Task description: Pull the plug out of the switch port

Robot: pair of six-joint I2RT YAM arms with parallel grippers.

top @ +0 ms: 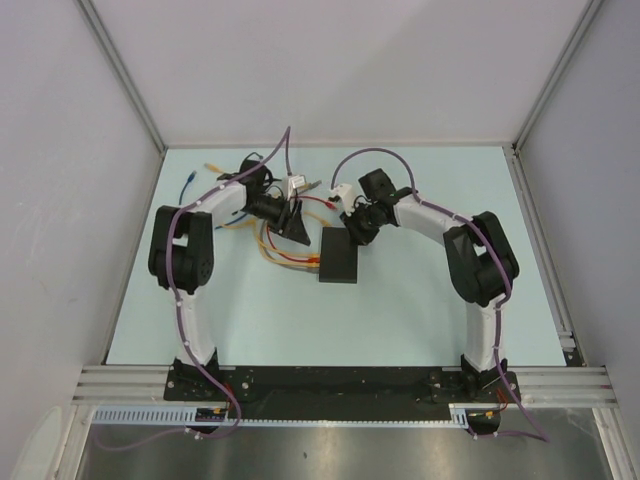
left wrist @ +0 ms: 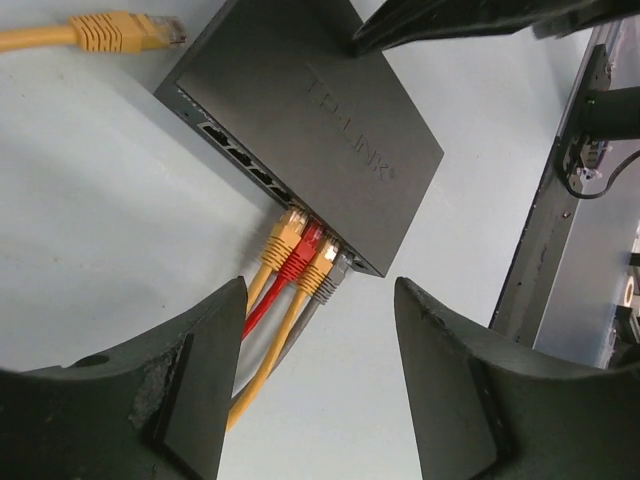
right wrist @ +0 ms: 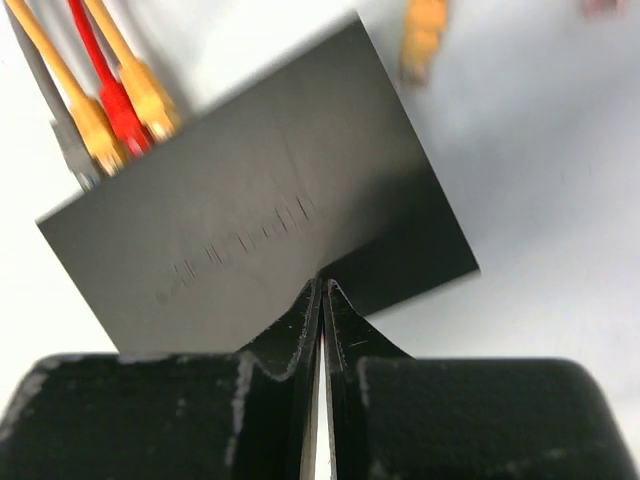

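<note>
The switch [top: 339,255] is a flat black box in the middle of the table. In the left wrist view the switch [left wrist: 300,110] has several plugs in its near port edge: a yellow plug [left wrist: 285,238], a red plug [left wrist: 306,248], a second yellow plug [left wrist: 322,266] and a grey plug [left wrist: 339,275]. My left gripper [left wrist: 320,290] is open and empty just short of these plugs, its left finger [left wrist: 190,370] beside the cables. My right gripper [right wrist: 322,285] is shut, with its tips on the top of the switch [right wrist: 250,220]. In the top view the left gripper [top: 296,226] and the right gripper [top: 358,228] sit at the switch's far end.
A loose yellow plug [left wrist: 120,30] lies on the table beyond the switch. Orange and red cables [top: 285,255] trail left of the switch, and more loose cables [top: 215,170] lie at the far left. Grey walls enclose the table on three sides.
</note>
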